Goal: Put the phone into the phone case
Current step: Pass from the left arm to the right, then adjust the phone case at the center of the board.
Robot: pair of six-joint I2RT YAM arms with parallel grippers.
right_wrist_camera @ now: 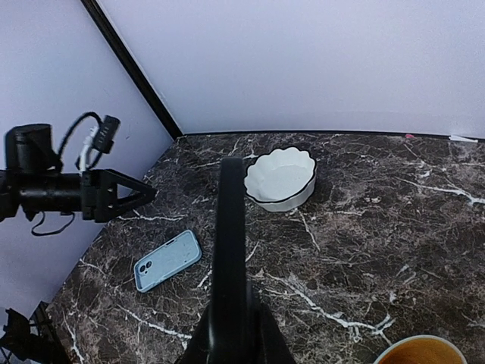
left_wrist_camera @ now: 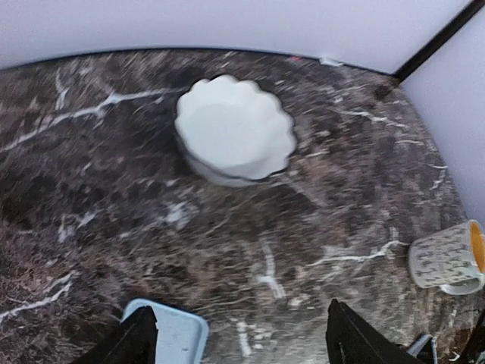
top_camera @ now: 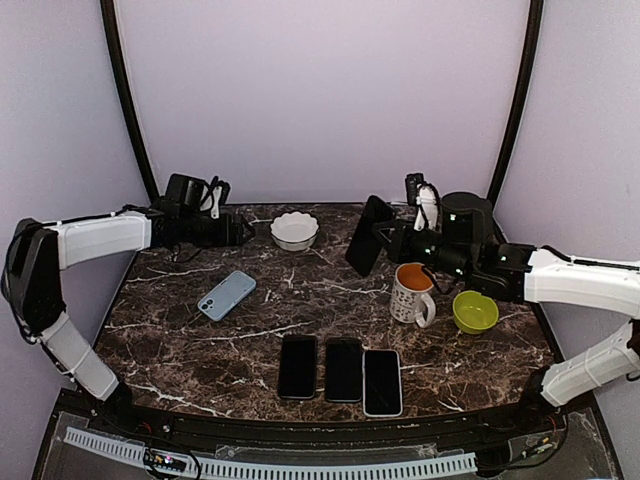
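The right gripper [top_camera: 386, 238] is clenched on a black phone [top_camera: 366, 236], held edge-up over the tabletop's back right. The blue case [top_camera: 226, 295] lies left of centre, and the left gripper [top_camera: 242, 231] hangs released behind it. That gripper should pin the case while the phone is lowered in squarely.

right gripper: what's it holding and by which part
The right gripper grips a black phone by its edge nearest the wrist; the left gripper is empty.
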